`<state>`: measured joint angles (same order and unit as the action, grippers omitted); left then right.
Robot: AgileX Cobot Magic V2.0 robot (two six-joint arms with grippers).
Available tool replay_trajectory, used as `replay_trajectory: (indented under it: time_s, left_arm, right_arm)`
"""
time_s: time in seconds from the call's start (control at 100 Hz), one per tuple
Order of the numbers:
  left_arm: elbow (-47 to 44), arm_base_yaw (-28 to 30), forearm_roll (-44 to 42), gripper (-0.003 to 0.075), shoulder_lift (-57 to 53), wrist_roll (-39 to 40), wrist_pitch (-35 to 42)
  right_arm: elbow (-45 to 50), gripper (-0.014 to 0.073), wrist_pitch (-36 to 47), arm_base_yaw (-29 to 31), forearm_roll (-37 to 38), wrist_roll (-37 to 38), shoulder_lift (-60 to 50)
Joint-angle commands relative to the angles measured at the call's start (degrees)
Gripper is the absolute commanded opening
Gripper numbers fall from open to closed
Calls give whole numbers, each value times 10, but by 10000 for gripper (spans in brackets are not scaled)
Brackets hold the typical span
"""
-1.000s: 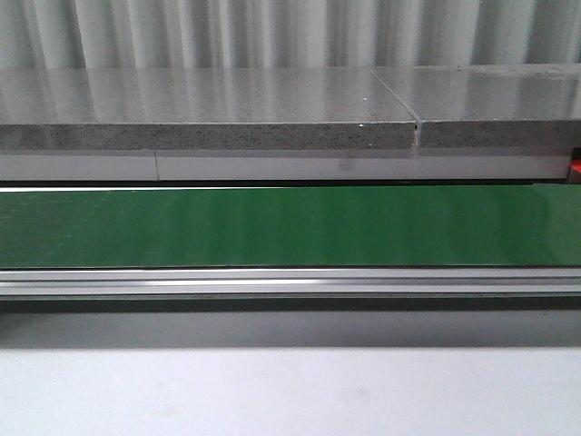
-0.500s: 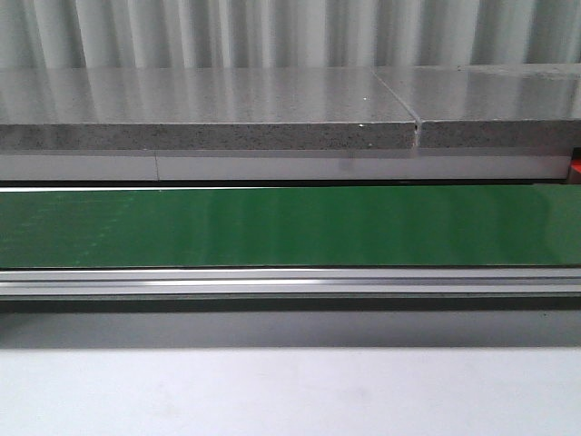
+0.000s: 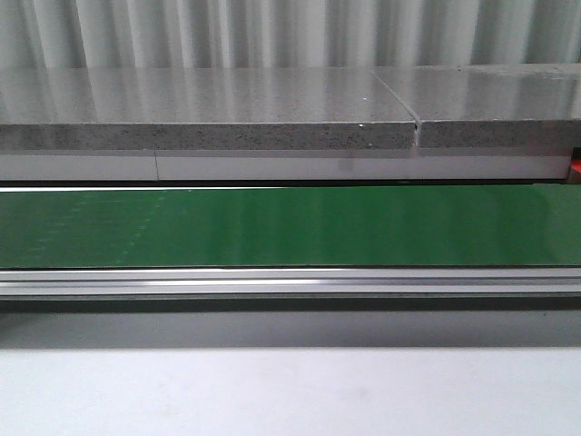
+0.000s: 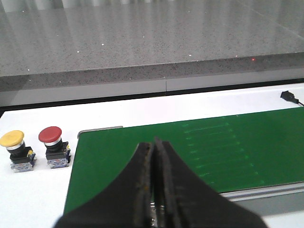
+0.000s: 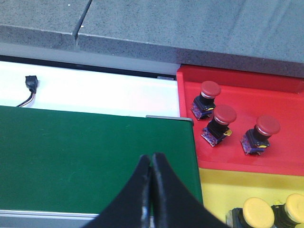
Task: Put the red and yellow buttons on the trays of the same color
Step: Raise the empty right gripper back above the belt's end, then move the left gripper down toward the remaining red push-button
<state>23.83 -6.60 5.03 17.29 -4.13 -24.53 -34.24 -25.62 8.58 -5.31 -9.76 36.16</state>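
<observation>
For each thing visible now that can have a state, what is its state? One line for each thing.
Left gripper: shut, empty, above the green conveyor belt.
Right gripper: shut, empty.
Yellow mushroom-head button: upright on the white surface, beside the belt.
Red mushroom-head button: upright, next to the yellow one.
Red plastic tray: holds three red buttons.
Yellow plastic tray: holds at least two yellow buttons, partly cut off.
Green conveyor belt: bare.

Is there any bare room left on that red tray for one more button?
Yes. The red tray is bare along its far rim and near its corner by the green belt. Three red buttons crowd its middle. The yellow tray is bare beside the belt.
</observation>
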Motion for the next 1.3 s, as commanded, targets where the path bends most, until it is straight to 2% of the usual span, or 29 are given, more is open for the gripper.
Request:
replay_trajectory:
  time_s: [0.0,0.54,0.69,0.74,0.81,0.88,0.98,1.05,1.11,1.29]
  left_arm:
    - [15,-5,6,-20,5,5,48]
    - [15,-5,6,-20,5,5,48]
    - [15,-5,6,-2,5,5,23]
    - [15,-5,6,36,5,5,17]
    - [15,-5,6,135,5,5,11]
    - [15,-5,6,283,5,5,11]
    - [15,-5,6,545,5,5,11]
    - [15,-5,6,654,5,5,14]
    - [15,-5,6,678,5,5,15]
    - [16,-5,2,635,5,5,40]
  right_arm:
    - [-15,-67,47,1,0,-7,-1]
    - [-15,-67,47,1,0,-7,-1]
    - [-15,-67,47,1,0,-7,-1]
    - [-15,-67,47,1,0,-7,-1]
    - [-15,-67,47,1,0,-7,-1]
    - [-15,-67,47,1,0,-7,-1]
    - [-15,-67,47,1,0,-7,-1]
    - [-15,-67,47,1,0,-7,-1]
    - [-15,-67,47,1,0,-7,-1]
    - [-15,-67,47,1,0,-7,-1]
